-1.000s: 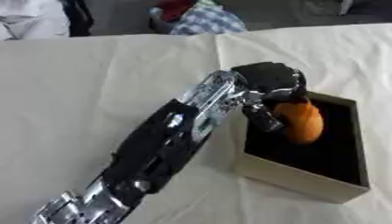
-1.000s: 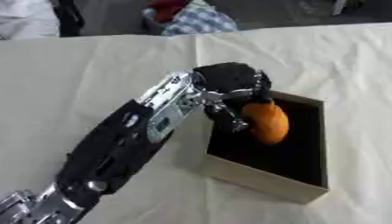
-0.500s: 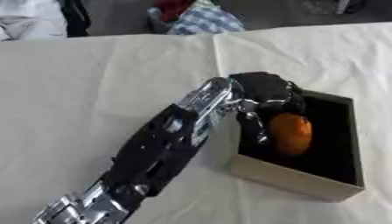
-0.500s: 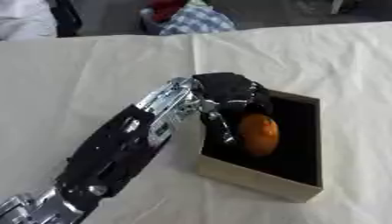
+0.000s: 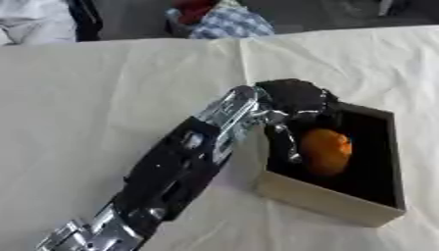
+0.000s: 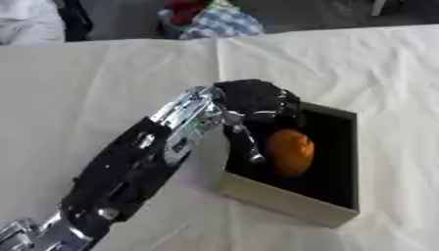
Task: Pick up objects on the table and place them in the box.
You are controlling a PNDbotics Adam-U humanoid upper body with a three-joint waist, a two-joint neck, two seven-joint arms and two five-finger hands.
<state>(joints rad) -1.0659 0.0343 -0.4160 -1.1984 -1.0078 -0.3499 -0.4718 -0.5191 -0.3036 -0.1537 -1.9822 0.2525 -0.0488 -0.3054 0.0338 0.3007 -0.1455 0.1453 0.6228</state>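
A shallow box (image 5: 319, 199) with tan walls and a black inside stands on the cloth at the right. An orange, rounded object (image 5: 325, 150) lies inside it, near the middle. My left arm comes up from the lower left, and my left hand (image 5: 294, 97) hangs over the box's far-left corner. Its fingers point down into the box and are spread; one silver finger (image 5: 289, 141) runs along the object's left side. The palm is above the object and apart from it. My right hand shows in neither view.
A cream tablecloth (image 5: 103, 98) covers the table, with a fold line running down its middle. At the far edge there are clothes in checked, red and white (image 5: 219, 17). No other loose objects show on the cloth.
The hand has lowered the orange object from above the box down onto its floor. The fingers have loosened from around it.
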